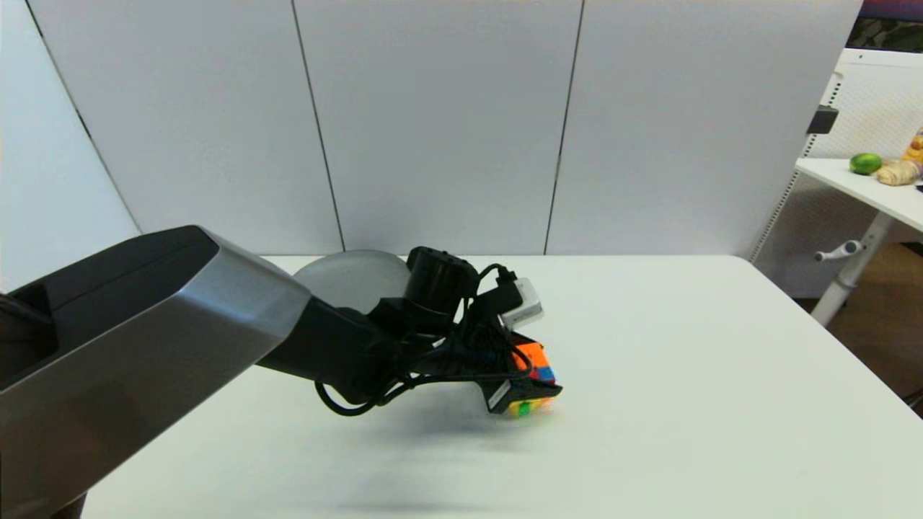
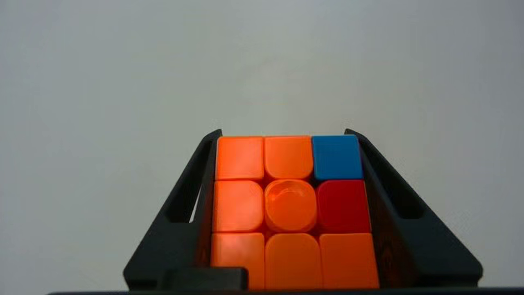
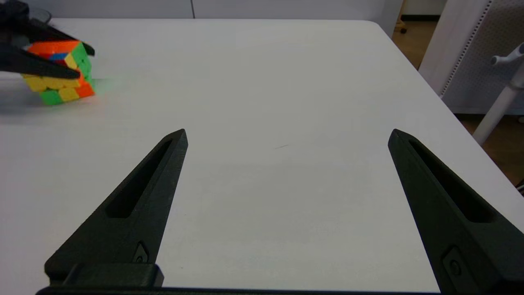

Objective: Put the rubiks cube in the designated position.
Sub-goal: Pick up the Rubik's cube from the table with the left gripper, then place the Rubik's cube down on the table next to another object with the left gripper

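Two black fingers of the left gripper (image 1: 530, 386) are pinching the rubiks cube (image 1: 534, 382) from both sides, holding it tilted just above the white table (image 1: 685, 404) near the middle. Right gripper (image 3: 286, 164) hangs spread wide, well apart from it.

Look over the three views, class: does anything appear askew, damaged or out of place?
Only one thing: the rubiks cube sits tilted in the left gripper, one corner dipping toward the white table. Whether it touches is unclear. The grey plate behind looks undisturbed, and the right gripper is open, apart.
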